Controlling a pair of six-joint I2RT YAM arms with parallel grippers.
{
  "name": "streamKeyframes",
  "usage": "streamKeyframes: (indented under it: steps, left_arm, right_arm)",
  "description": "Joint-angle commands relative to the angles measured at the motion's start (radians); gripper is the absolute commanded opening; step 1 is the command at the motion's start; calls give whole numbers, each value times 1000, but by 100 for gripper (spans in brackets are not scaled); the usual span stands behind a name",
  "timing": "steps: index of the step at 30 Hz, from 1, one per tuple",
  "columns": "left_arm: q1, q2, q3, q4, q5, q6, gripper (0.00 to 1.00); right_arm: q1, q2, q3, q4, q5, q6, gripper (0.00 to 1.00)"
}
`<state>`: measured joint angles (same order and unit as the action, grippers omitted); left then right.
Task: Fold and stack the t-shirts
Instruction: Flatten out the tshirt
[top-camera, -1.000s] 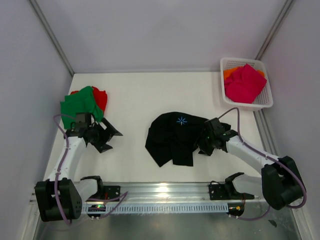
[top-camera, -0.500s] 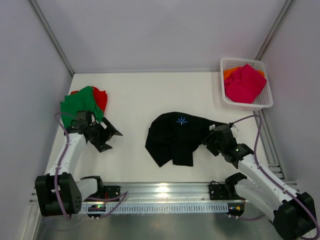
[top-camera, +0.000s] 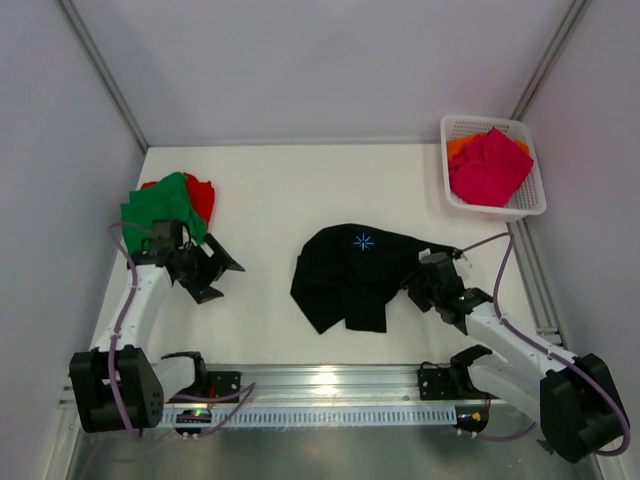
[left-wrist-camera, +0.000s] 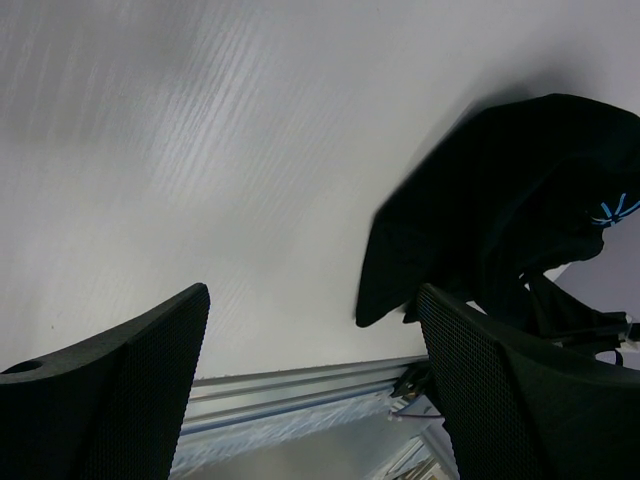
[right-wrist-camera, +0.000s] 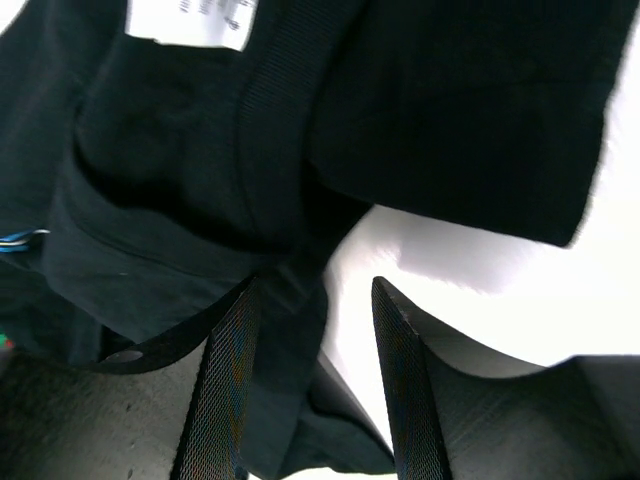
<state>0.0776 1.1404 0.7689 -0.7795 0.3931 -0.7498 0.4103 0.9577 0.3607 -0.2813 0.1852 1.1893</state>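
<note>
A large black t-shirt (top-camera: 350, 275) lies crumpled at the table's middle, a small blue star mark on it. My right gripper (top-camera: 414, 286) sits low at its right edge, jaws open. In the right wrist view a fold of the black t-shirt (right-wrist-camera: 200, 150) reaches into the gap of the right gripper (right-wrist-camera: 314, 285) beside the left finger, with white table showing by the other. My left gripper (top-camera: 222, 281) hovers wide open over bare table, left of the shirt; the left wrist view has the gripper (left-wrist-camera: 312, 295) empty, the black t-shirt (left-wrist-camera: 500, 200) ahead. Green (top-camera: 160, 208) and red (top-camera: 203, 195) t-shirts lie stacked at far left.
A white lattice basket (top-camera: 485, 119) at the back right holds a magenta-pink t-shirt (top-camera: 490, 165) over an orange one (top-camera: 460, 147). A metal rail (top-camera: 330, 378) runs along the near table edge. Walls close in left, right and behind.
The right gripper has pulled back a little to the right at the shirt's edge while its arm swung round. The left arm has hardly moved, and the shirt lies as before.
</note>
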Motion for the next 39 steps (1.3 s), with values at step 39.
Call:
streamKeyframes:
  steps: [39]
  left_arm:
    - [-1,22,41,3,21,49,87]
  right_arm:
    - [4,-330,-80,-116,122,360,53]
